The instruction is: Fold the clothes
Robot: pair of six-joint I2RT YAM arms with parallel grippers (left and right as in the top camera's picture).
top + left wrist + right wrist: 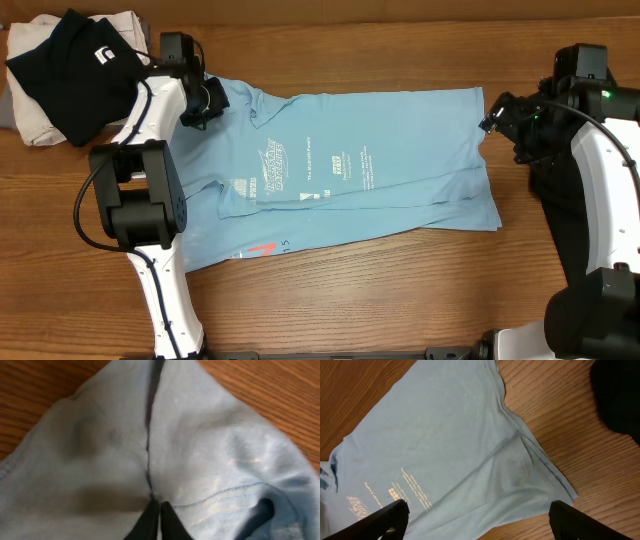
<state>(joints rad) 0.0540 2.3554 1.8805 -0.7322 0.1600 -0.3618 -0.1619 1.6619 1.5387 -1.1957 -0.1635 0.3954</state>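
The clothes (380, 160), a light blue T-shirt with white print, lie spread on the wooden table with the near long edge folded over the middle. A small red mark shows at the shirt's lower left. My left gripper (205, 100) is at the shirt's far left corner. In the left wrist view, the left gripper (159, 510) is shut on a pinched ridge of the blue fabric (210, 450). My right gripper (490, 120) hovers at the shirt's right end. Seen from the right wrist, this gripper (477, 520) stands wide open above the shirt (435, 445), holding nothing.
A black garment (70, 80) lies on a beige cloth (30, 125) at the far left corner. Another black garment (545, 190) lies under the right arm and shows as a dark garment (620, 395) in the right wrist view. Bare wood (400, 290) runs along the near edge.
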